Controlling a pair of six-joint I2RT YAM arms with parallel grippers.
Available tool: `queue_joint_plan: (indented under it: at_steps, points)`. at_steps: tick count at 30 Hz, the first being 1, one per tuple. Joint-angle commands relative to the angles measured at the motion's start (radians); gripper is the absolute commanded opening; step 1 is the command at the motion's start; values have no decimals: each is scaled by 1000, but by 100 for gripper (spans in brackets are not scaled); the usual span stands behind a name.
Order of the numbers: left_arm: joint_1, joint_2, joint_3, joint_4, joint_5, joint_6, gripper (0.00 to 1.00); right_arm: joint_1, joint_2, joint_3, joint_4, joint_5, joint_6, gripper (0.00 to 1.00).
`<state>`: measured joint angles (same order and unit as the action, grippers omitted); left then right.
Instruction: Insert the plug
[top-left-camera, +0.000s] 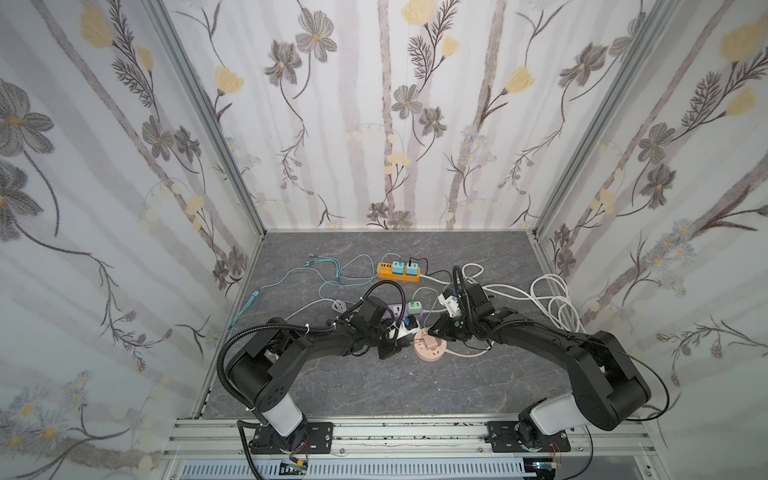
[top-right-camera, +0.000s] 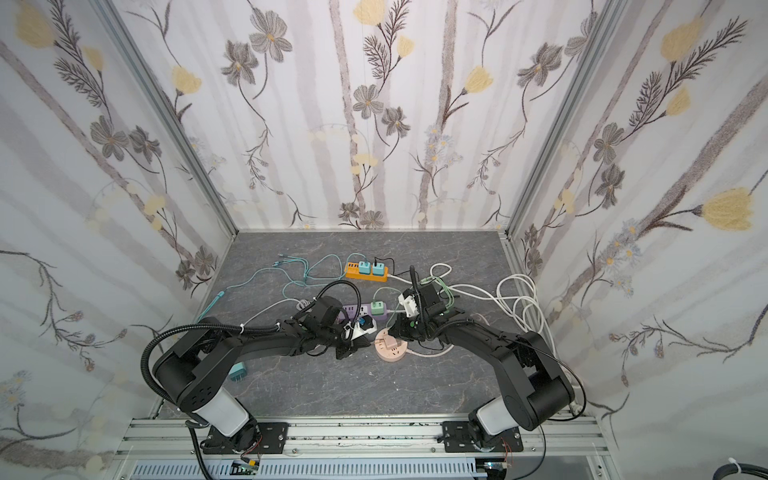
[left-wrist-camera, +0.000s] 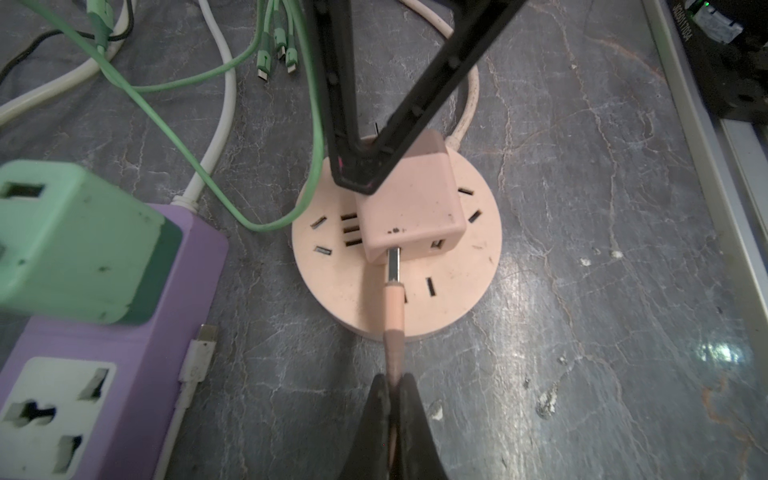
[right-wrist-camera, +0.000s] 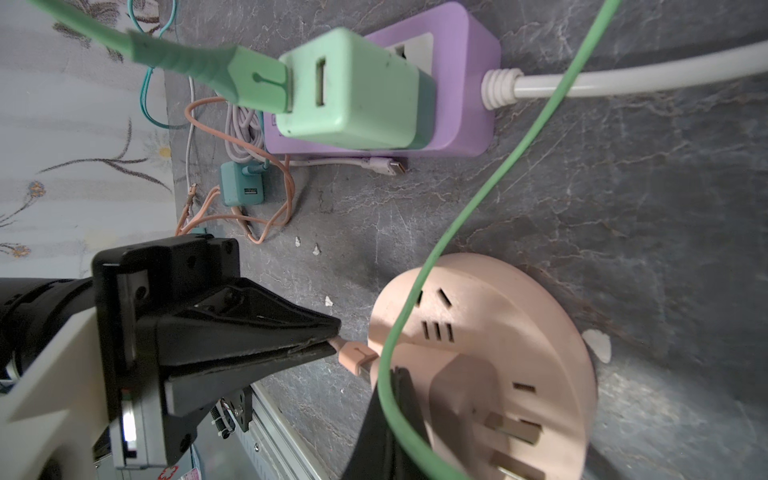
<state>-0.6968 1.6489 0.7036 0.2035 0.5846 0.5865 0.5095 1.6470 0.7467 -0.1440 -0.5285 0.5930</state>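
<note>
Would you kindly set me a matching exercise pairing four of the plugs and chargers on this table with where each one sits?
Things:
1. pink USB plug
2. green charger
3. pink charger cube
4. pair of blue chargers

Places:
A. on the orange strip
B. in the left gripper
C. on the round pink strip, under the right gripper
D. on the purple strip

Pairs: 1-B, 2-D, 3-C, 4-A.

Left pincer (top-right-camera: 365, 343) and right pincer (top-right-camera: 394, 330) meet at a round pink socket hub (top-right-camera: 392, 353). Behind lie a purple power strip (top-right-camera: 357, 309), then an orange power strip (top-right-camera: 353, 273).
</note>
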Motion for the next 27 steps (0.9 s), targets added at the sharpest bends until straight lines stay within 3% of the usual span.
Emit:
queue_joint_plan:
  at_steps: [1, 15, 27]
  points:
    - [0, -1, 8, 1, 14, 18, 0, 3, 8, -10, -62, 59, -13, 0]
    - [-32, -14, -13, 10, -67, 6, 0, 6, -10, -32, -25, 65, 20, 0]
    - [-32, -22, -22, 63, -57, -51, 0, 15, -7, -44, -23, 76, 25, 0]
